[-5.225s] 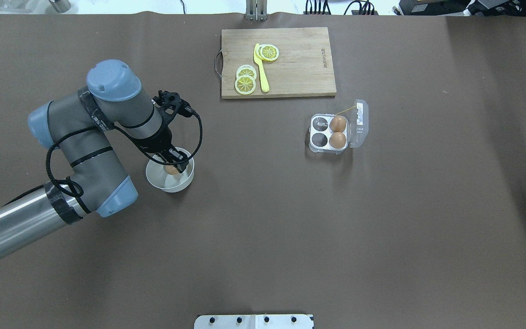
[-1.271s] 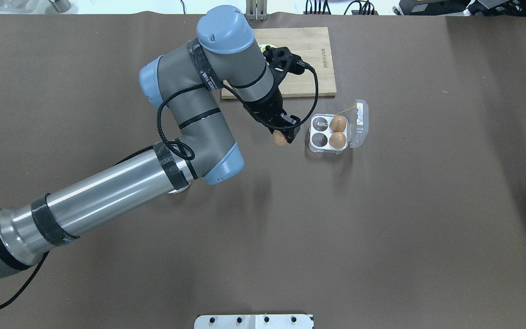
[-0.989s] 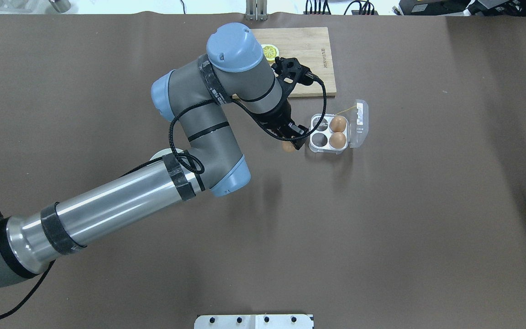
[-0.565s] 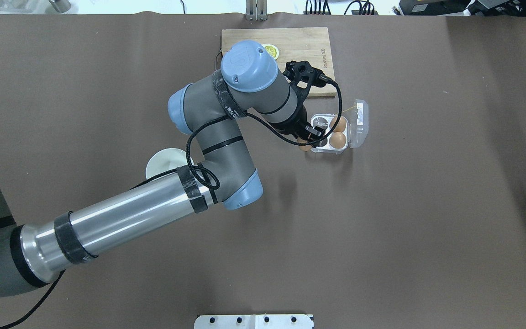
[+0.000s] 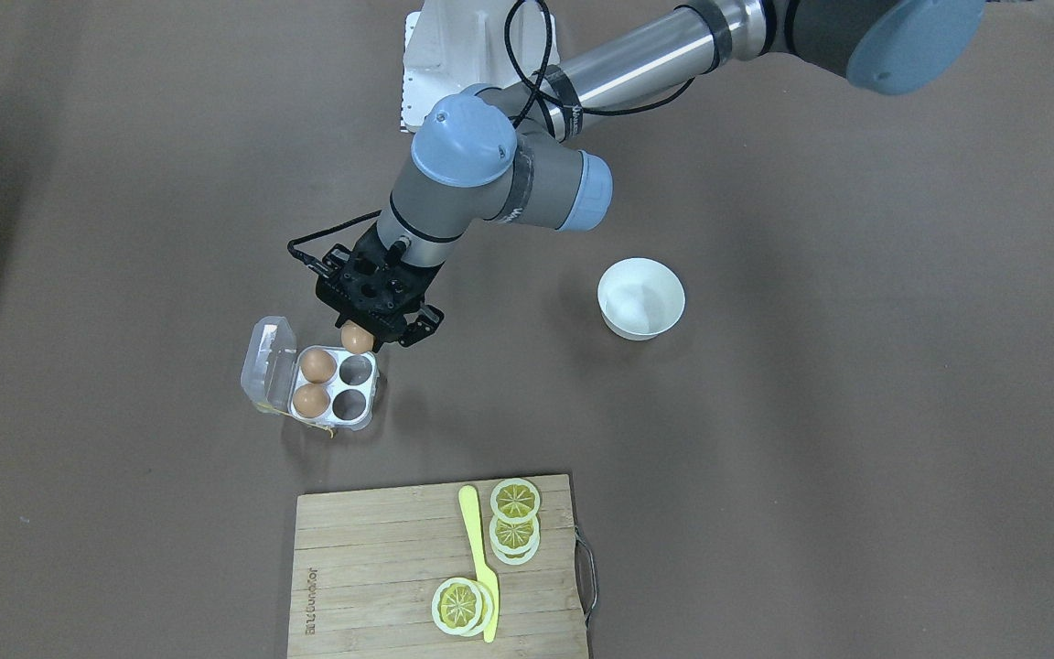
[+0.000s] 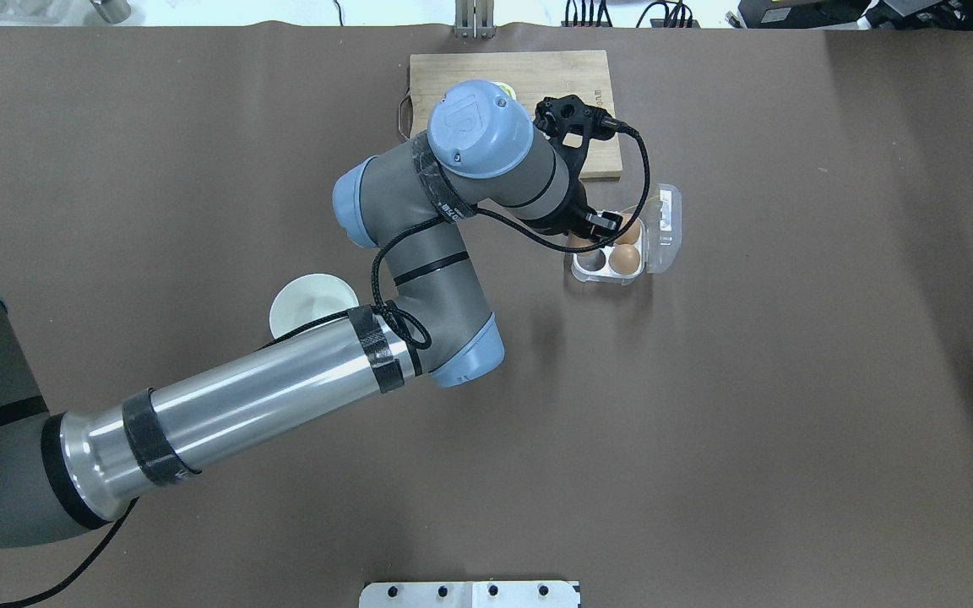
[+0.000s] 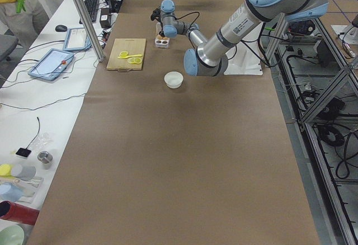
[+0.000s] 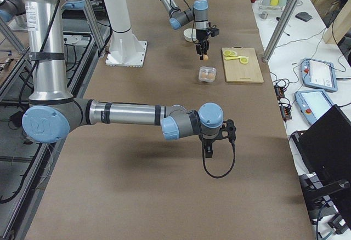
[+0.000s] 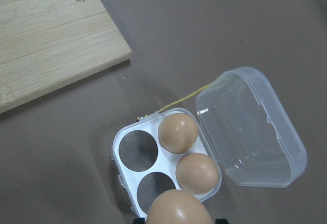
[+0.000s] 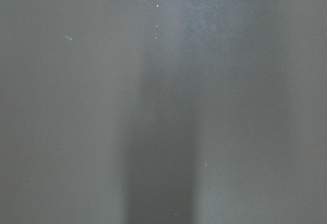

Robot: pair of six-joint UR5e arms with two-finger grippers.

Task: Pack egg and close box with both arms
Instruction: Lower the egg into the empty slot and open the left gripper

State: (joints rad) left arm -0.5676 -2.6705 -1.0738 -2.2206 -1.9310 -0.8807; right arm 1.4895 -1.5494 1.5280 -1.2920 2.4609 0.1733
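Observation:
My left gripper is shut on the egg, a light orange-brown one, and holds it just above the near edge of the box. The box is an open clear four-cup carton with its lid folded back. Two brown eggs fill the cups beside the lid; the other two cups are empty. In the left wrist view the held egg hangs over the box, by an empty cup. My right gripper shows only in the exterior right view, low over bare table; it is open and empty.
An empty white bowl stands toward the robot's left of the box. A wooden cutting board with lemon slices and a yellow knife lies beyond the box. The white mounting stand is at the robot's base.
My left gripper took the egg out of the bowl and carried it right across the table, to above the near edge of the box.

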